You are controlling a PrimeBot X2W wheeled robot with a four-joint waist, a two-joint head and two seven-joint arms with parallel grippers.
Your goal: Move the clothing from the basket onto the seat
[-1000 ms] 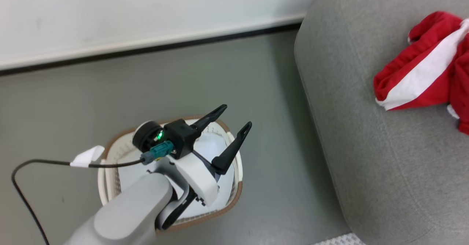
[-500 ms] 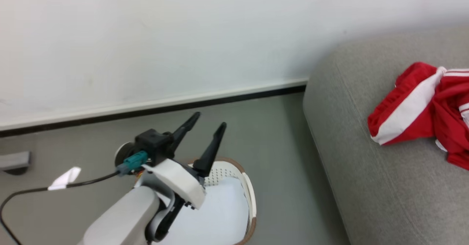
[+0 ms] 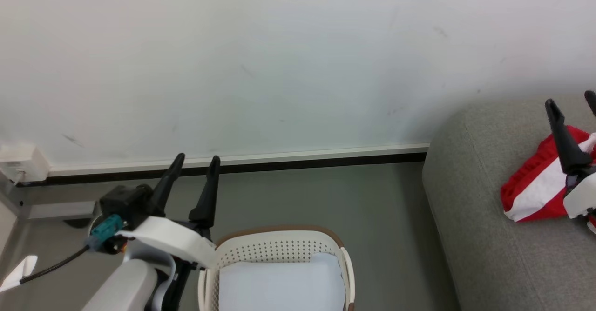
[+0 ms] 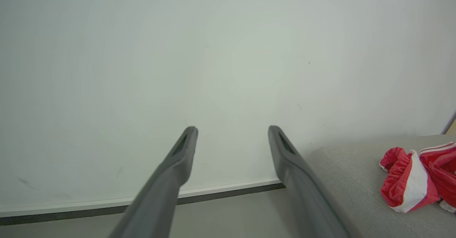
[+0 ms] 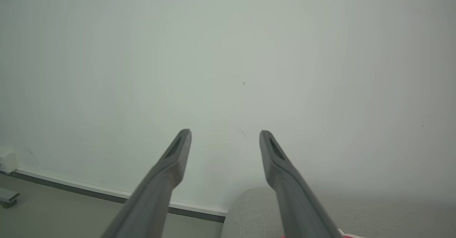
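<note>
- The clothing [image 3: 531,194] lies bunched on the seat [image 3: 484,255]; the visible part of the basket [image 3: 279,250] holds a white sheet [image 3: 279,283].
- Left end effector [image 3: 196,159] and right end effector [image 3: 570,99] both spread wide, empty.
- Probably finishing: lift the right one clear without snagging fabric.

left claw [image 3: 197,157] spread, empty | right claw [image 3: 570,98] spread | basket [image 3: 279,231]: white sheet [image 3: 279,283] inside | clothing [image 3: 531,194] on seat [image 3: 489,236]

The head view looks forward and down at the wall [image 3: 298,59] from left of the seat [image 3: 484,236]. Both wrist views face that wall more levelly, and the left wrist one shares the seat's end and clothing [image 4: 406,184] with the head view.
</note>
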